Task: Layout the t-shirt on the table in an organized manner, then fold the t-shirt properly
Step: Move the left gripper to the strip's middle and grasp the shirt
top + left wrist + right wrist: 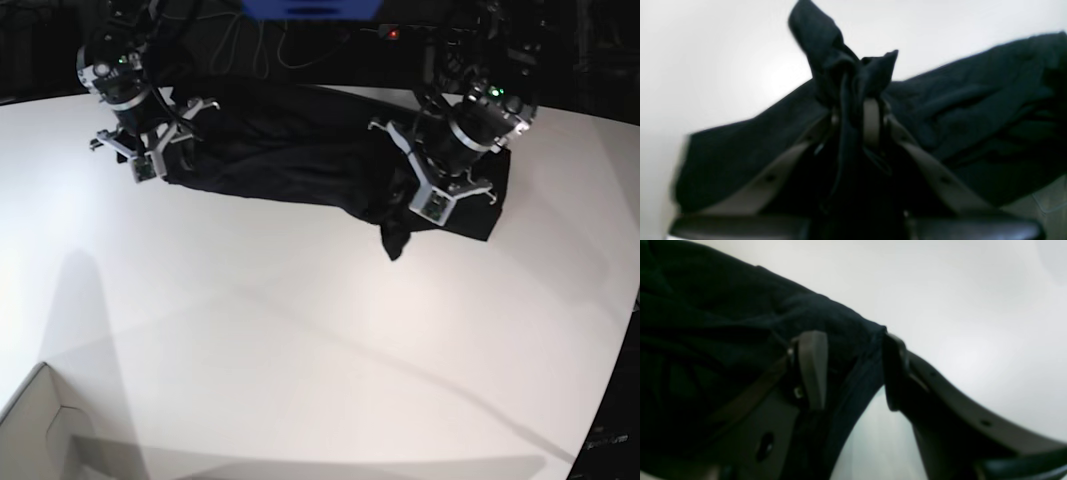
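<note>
The black t-shirt [290, 150] lies bunched in a long band across the far part of the white table [300, 330], extending between my two grippers. My left gripper [437, 192] is at the band's right end; in the left wrist view it [857, 113] is shut on a gathered bunch of the t-shirt [973, 100], with a tuft sticking up past the fingertips. My right gripper [150, 160] is at the band's left end; in the right wrist view it [853, 370] is part open, its fingers spread around the edge of the t-shirt [723, 323]. A loose flap [393, 240] hangs below the left gripper.
A pale cardboard box corner [40, 430] sits at the near left. The table's curved edge [615, 380] runs down the right side. Dark cables and equipment [300, 50] stand behind the table's far edge.
</note>
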Tool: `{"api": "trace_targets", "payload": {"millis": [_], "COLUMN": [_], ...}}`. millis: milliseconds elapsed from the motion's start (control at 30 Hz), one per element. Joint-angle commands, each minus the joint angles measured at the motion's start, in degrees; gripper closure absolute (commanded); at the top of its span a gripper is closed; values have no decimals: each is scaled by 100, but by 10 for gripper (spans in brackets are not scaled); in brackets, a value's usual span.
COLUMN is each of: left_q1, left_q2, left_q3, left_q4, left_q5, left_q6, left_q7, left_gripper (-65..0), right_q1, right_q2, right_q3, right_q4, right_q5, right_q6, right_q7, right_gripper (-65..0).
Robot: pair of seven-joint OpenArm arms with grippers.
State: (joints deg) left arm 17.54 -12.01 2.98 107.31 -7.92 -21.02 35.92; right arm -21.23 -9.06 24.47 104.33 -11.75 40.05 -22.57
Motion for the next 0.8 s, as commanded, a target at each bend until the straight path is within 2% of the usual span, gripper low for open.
{"api": "trace_targets", "payload": {"millis": [0,200,333,500,633,767], "left_q1": [-9,-150,-185,-141,-123,-106], "left_q2": [-17,-17,-8,1,1,-17], "left_q3": [66,480,480,471,445,427], "left_q4": [17,-361,-414,-291,-63,289], "left_q5": [-38,357,313,304,304,296], "left_q6": [-13,-13,-13,-13,-13,-13], "left_q7": [-133,-133,-133,-142,-142,-142], "left_gripper": [0,-1,-14,-160,-291,-379], "right_q1": [-8,-17,-26,-26,9,27], "right_q2": [6,6,6,6,6,6], "right_q3": [10,10,10,10,300,520], "right_q4": [94,120,120,129,305,472], "right_q5": [72,63,63,63,89,291], "right_q6": [-5,-5,-5,-5,-5,-5], "right_q7": [134,134,134,134,134,125], "right_gripper": [-265,-265,-265,-266,-270,-274]}}
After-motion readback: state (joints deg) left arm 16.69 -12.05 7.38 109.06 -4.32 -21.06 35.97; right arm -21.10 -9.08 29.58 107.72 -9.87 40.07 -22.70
